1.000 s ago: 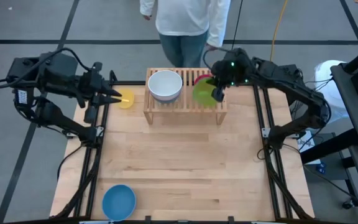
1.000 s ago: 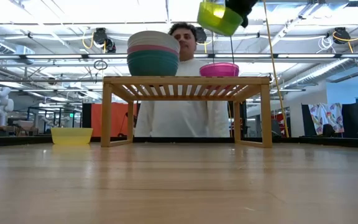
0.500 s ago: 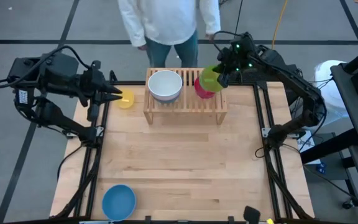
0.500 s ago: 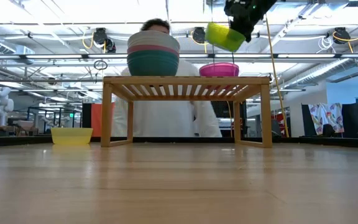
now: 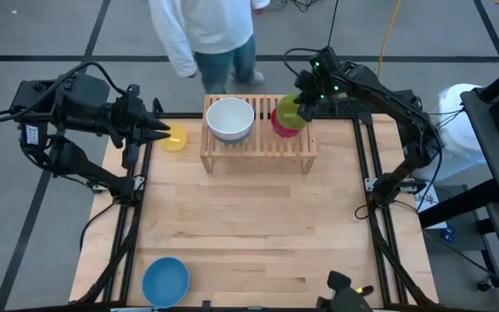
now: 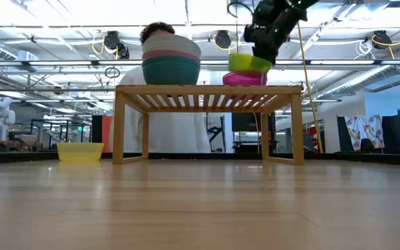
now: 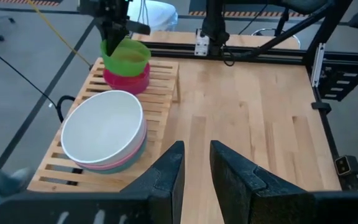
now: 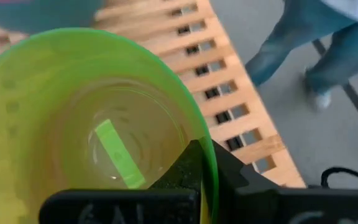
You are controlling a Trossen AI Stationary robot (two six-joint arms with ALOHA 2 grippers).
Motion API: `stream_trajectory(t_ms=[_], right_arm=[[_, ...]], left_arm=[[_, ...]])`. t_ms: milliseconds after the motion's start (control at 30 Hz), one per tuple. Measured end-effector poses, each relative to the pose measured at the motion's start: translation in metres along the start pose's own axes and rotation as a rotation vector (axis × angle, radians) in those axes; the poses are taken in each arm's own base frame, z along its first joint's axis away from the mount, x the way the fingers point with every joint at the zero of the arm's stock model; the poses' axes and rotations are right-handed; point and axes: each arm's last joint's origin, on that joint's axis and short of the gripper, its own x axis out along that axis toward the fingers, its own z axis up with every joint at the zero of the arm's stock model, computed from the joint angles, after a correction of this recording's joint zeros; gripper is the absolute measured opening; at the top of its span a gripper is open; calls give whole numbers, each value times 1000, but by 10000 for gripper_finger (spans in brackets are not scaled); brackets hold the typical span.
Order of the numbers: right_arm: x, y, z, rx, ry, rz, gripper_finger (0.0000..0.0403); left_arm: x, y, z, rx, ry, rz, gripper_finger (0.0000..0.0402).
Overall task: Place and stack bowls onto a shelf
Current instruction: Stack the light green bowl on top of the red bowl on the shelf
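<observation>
I have the lime green bowl point(image 5: 289, 112) pinched by its rim in my right gripper point(image 5: 304, 100), jaws shut on the thin wall, one finger inside and one outside, and I hold it just above the red bowl point(image 6: 242, 78) that sits on the right part of the shelf point(image 5: 258, 148). It hangs slightly tilted, so I judge it very light; a single rim pinch carries it without sag. The plastic looks smooth and a little translucent, stiff enough to keep its round shape, but I expect the wall to flex and slip if I squeeze hard or swing fast. The rim is the only sensible hold, since the sides are too wide and too slick for my fingers. It should nest easily in the red one if I bring it level first. On the shelf's left part the white bowl point(image 5: 230, 119) tops a pink and teal stack. My left gripper point(image 5: 159, 134) waits, fingers slightly parted and empty, beside the yellow bowl point(image 5: 176, 139) on the table; the blue bowl point(image 5: 165, 281) lies far off at the near edge.
</observation>
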Motion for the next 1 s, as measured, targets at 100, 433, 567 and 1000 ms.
stream_trajectory(t_ms=[100,433,567,1000], right_arm=[[10,-3,-3,1,37,12,0],[25,-7,-3,-68,57,25,0],[25,-7,-2,-86,54,25,0],[22,15,0,-156,75,70,56]], left_arm=[[0,0,0,-1,0,0,83],[0,0,0,-3,0,1,83],[0,0,0,-3,0,1,83],[0,0,0,-16,0,1,83]])
